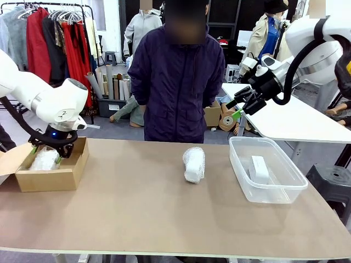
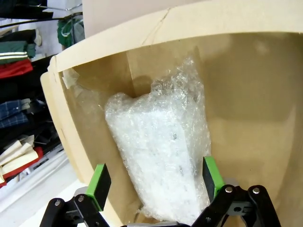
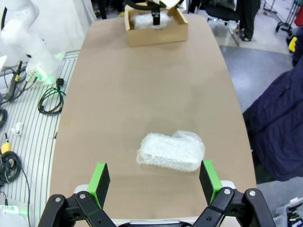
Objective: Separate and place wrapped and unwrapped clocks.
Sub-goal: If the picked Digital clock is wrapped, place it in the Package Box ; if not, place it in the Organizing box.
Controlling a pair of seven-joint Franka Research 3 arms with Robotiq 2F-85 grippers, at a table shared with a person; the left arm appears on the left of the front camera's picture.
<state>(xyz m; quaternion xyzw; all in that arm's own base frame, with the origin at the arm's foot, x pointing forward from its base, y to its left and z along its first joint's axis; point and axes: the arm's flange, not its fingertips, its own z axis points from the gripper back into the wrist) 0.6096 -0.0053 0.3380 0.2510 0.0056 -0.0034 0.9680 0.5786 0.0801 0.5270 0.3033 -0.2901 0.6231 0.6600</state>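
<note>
The sorting looks about two thirds done. The left gripper (image 1: 50, 149) hangs inside the open brown cardboard box (image 1: 46, 178), and its green-padded fingers (image 2: 98, 185) are spread about as wide as they go. The first wrapped clock (image 2: 161, 142), a lumpy bundle in crinkly white translucent bubble wrap, lies on the box floor between the two fingers and reaches on past their tips. One pad sits just beside its edge and the other stands a little off it, so I judge that nothing is pinched. One wrapped item is therefore where the wrapped ones seem to belong.

The right gripper (image 1: 241, 109) is held high over the far right of the table, with its fingers fully apart and nothing between them. The bare clock (image 1: 259, 169), a smooth white rounded-rectangular block, lies lower than those fingertips and well clear of them. It rests flat inside the clear rectangular plastic tub (image 1: 269, 194). That half of the sort looks finished.

What remains is the second wrapped clock (image 1: 193, 163), another crinkly white bubble-wrapped bundle. It lies alone on the tan tabletop (image 1: 137, 219), well apart from both containers. In the right wrist view it rests well beyond the fingertips, within the span of the two fingers and closer to one pad's line than the other's.

By my reading, the only step left is to pick up this bundle and set it in the cardboard box beside the first. I cannot tell which arm will take it.
</note>
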